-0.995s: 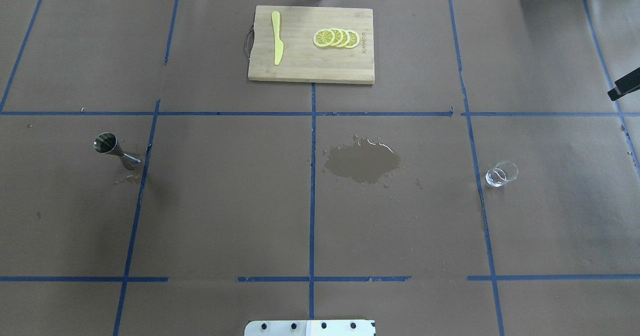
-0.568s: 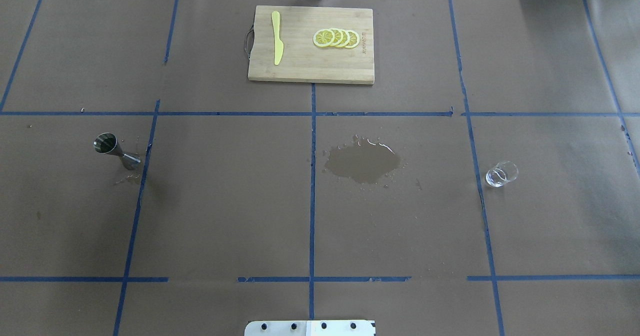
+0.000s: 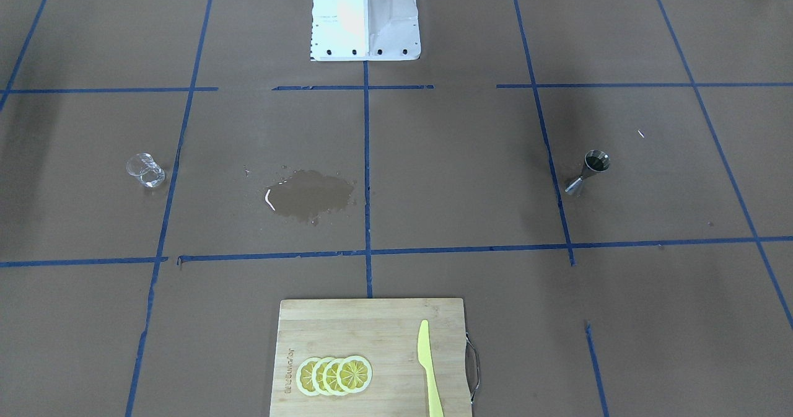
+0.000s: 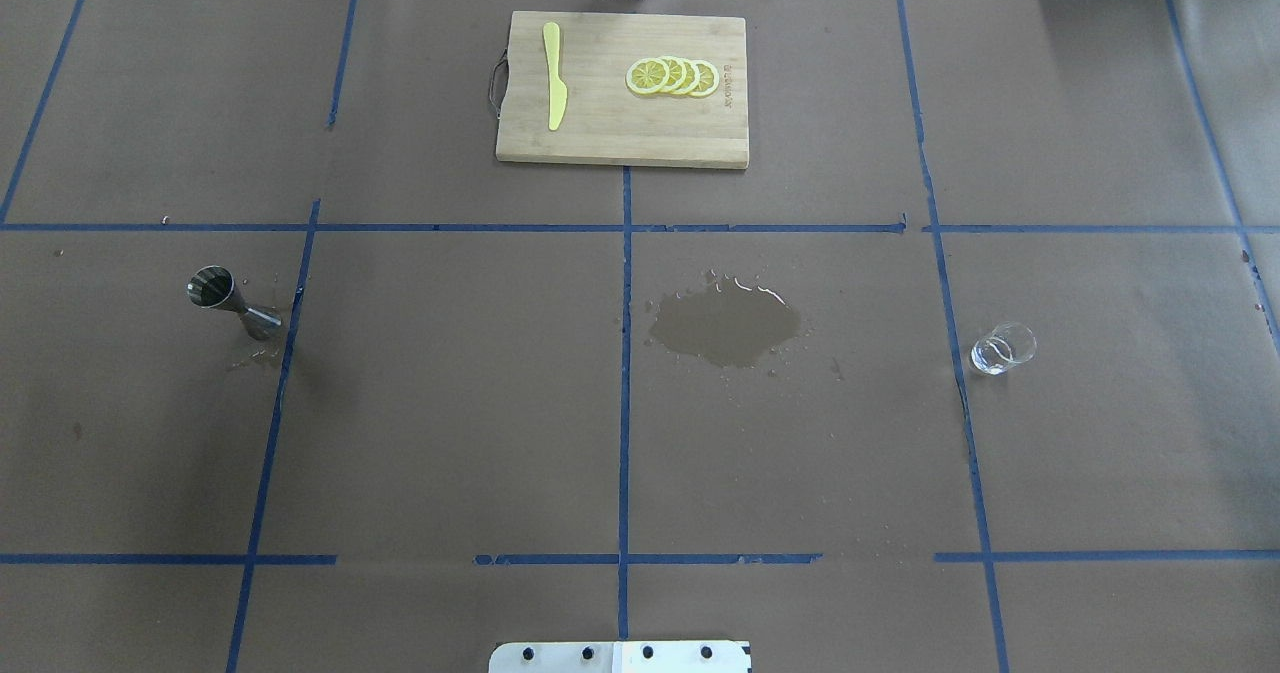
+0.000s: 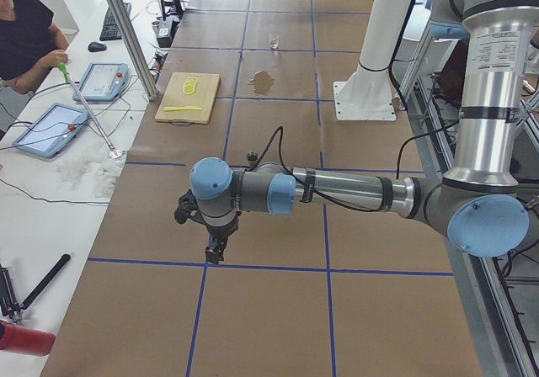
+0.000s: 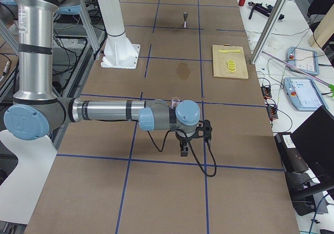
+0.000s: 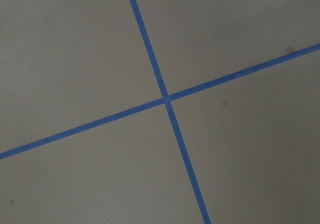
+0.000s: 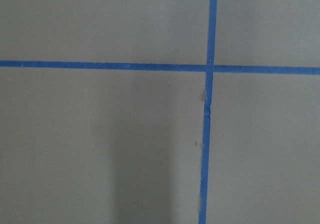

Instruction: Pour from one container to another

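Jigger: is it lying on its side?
No, the jigger stands upright on its lower cone in the exterior right view.

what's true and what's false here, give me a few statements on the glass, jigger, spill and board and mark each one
1. The jigger stands upright on the table. True.
2. A gripper holds the glass tumbler. False: nothing holds it; it sits alone on the table.
3. A wet spill lies between the jigger and the glass tumbler. True.
4. The lemon slices lie on bare table. False: they lie on the cutting board, with the yellow knife.
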`<action>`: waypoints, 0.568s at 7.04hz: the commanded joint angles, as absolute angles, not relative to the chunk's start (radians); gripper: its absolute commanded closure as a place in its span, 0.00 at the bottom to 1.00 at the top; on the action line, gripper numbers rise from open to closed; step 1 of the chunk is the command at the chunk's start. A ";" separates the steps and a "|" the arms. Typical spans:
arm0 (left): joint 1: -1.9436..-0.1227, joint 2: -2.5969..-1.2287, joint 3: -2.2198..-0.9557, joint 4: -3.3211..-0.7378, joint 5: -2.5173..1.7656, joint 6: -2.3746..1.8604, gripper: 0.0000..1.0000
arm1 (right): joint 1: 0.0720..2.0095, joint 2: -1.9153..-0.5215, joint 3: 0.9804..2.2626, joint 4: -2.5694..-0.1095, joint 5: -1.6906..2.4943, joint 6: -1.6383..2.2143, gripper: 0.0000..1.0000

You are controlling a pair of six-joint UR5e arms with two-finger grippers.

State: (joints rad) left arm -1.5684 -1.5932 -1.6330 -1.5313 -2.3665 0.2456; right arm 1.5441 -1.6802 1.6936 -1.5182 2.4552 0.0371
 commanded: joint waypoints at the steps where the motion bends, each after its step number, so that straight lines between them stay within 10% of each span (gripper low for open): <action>1: -1.568 -1.600 -1.618 -1.532 -2.370 0.190 0.00 | 1.600 -1.713 1.692 -1.519 2.464 0.011 0.00; 4: -1.571 -1.597 -1.626 -1.532 -2.367 0.190 0.00 | 1.605 -1.714 1.698 -1.514 2.418 0.025 0.00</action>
State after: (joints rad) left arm -1.5695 -1.5971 -1.6243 -1.5324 -2.3683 0.1912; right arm 1.6023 -1.7166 1.6955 -1.5159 2.4437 0.0235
